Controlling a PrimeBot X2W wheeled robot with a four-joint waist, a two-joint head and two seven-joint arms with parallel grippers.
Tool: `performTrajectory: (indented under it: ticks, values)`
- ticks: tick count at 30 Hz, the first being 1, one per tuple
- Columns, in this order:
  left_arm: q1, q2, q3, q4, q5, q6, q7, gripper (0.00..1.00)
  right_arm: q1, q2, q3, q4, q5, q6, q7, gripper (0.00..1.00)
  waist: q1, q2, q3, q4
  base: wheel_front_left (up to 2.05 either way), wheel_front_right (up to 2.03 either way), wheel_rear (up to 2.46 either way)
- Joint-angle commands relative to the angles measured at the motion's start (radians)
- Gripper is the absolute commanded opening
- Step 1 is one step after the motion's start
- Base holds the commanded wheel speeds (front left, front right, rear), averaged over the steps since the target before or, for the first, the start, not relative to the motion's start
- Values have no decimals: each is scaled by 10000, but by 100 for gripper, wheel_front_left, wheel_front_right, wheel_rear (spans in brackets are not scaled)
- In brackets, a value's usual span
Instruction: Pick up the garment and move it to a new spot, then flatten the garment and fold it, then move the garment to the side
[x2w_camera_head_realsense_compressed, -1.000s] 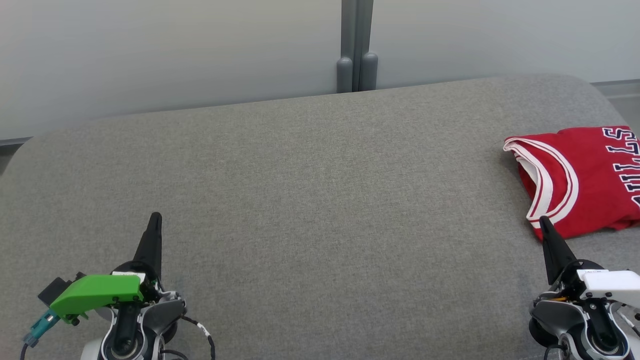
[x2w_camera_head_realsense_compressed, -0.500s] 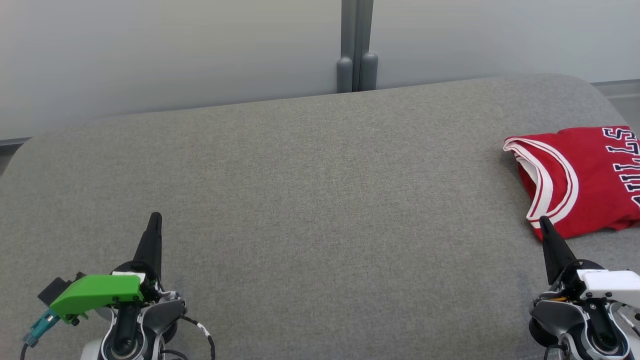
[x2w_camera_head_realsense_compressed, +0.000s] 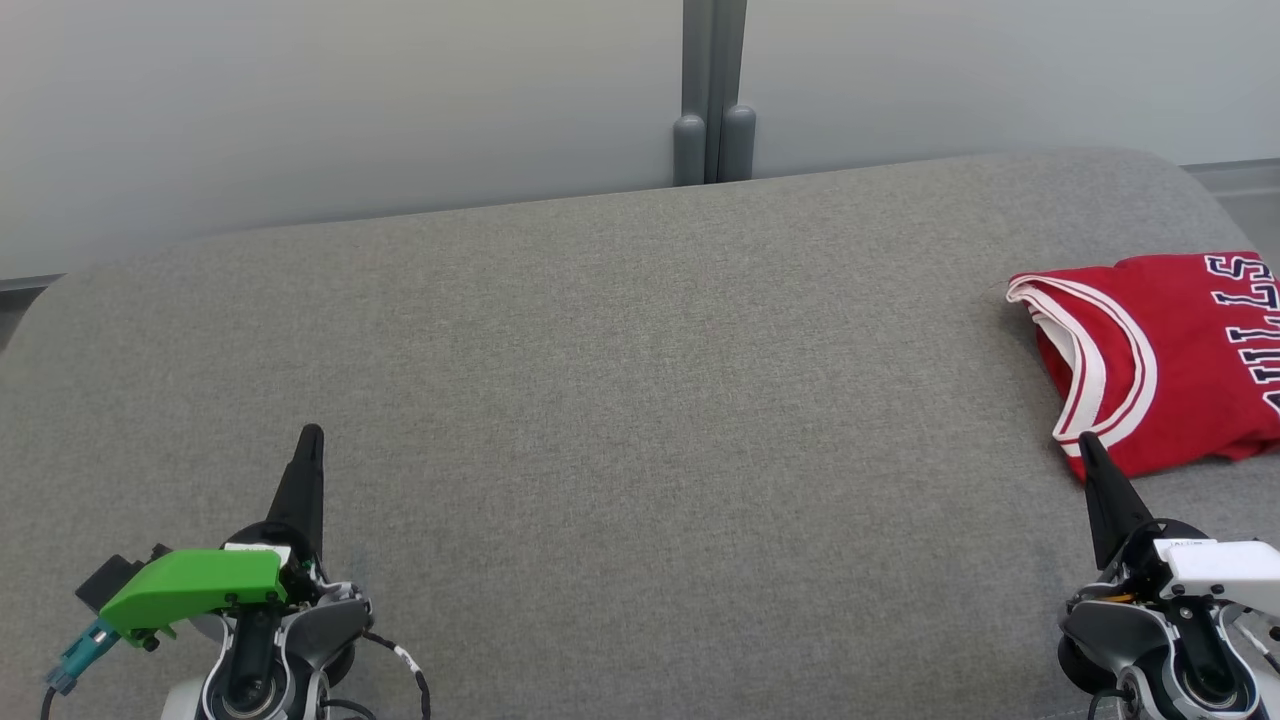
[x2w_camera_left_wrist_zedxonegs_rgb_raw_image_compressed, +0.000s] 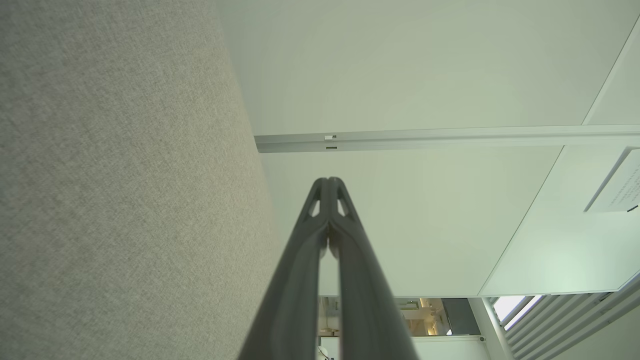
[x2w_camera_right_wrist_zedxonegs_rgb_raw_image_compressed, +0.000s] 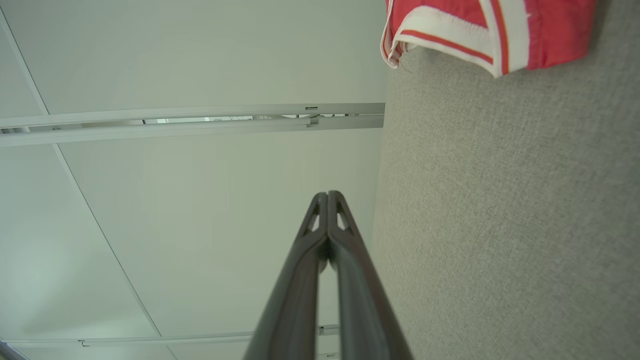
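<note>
While pinched shut and empty at both the left gripper (x2w_camera_head_realsense_compressed: 309, 437) and the right gripper (x2w_camera_head_realsense_compressed: 1084, 442) by the near edge of the grey cushion (x2w_camera_head_realsense_compressed: 640, 400), risks pushing the folded red garment (x2w_camera_head_realsense_compressed: 1180, 350) at the right edge overboard if swept sideways from just beside its hem.

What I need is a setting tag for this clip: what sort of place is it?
Probably an office or lab room: pale partition panels joined by a grey post, a wide grey fabric-covered surface, and a red jersey lying on it.
</note>
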Motion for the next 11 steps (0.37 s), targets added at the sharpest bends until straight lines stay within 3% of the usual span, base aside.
performTrajectory:
  ticks: [1,11]
  values:
    - [-99,4,28,0,-31,-32,32,0,-52,-52,-12,17,60,7,30,0,0,0,0,0,0,0,0]
    - [-98,4,28,-1,-31,-32,31,0,-52,-51,-11,17,58,7,31,0,0,0,0,0,0,0,0]
